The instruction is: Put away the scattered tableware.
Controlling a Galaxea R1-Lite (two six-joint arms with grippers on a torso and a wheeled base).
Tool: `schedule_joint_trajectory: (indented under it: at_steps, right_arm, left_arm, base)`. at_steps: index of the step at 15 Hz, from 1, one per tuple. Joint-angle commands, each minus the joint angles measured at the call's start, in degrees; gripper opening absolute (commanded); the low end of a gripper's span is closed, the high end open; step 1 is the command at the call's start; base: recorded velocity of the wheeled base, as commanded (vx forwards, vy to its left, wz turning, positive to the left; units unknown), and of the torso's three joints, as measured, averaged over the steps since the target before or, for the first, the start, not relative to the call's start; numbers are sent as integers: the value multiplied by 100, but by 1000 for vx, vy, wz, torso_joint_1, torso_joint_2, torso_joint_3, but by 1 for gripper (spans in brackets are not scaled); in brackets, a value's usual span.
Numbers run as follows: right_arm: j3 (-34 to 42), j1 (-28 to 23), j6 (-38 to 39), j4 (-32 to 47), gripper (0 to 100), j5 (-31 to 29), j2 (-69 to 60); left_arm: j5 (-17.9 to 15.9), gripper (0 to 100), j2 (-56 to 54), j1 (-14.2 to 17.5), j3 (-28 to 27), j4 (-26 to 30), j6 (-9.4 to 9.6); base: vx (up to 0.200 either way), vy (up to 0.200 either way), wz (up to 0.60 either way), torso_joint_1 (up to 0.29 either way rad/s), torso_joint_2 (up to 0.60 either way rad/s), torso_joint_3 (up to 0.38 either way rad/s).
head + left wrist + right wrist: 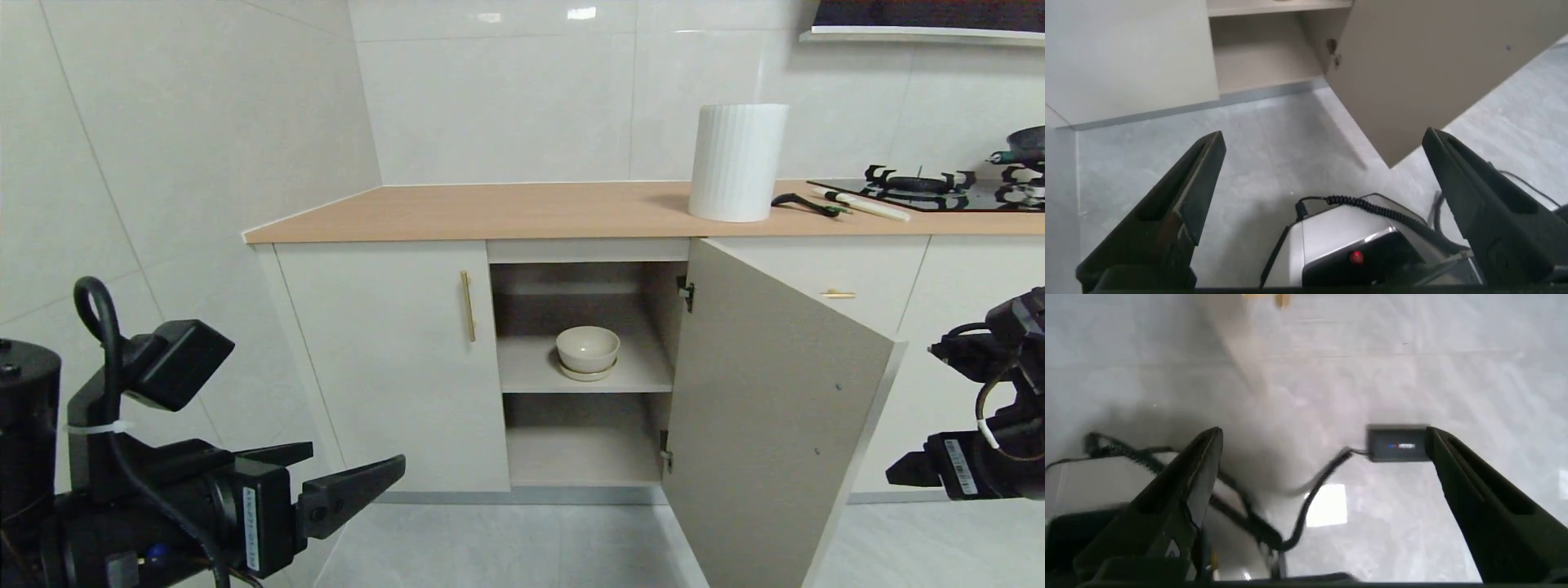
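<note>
The cream round bowl [588, 347] sits on a small flat plate [584, 374] at the grey cupboard shelf [641, 371] front edge, likely stacked to save room. The left claw [1323, 143] and right claw [1323, 437] gape wide, holding nothing.

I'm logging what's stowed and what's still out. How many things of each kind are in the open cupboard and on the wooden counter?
Bowl: 1
Plate under it: 1
White ribbed canister: 1
Utensils: 2
Total: 5
</note>
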Motion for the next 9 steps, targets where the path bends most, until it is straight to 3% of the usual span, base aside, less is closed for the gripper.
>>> schedule_joint_trajectory:
  at_steps: [1,9]
  right_arm:
    - [-137,-680,-78,-328,100,6,527]
    - [-102,-926,599,-2253,100,120,1670]
  left_arm:
    - [4,100,15,0,2,-2,-3]
    - [12,100,23,0,-51,-37,-64]
  base:
    - [0,0,0,0,0,0]
    - [0,0,0,0,0,0]
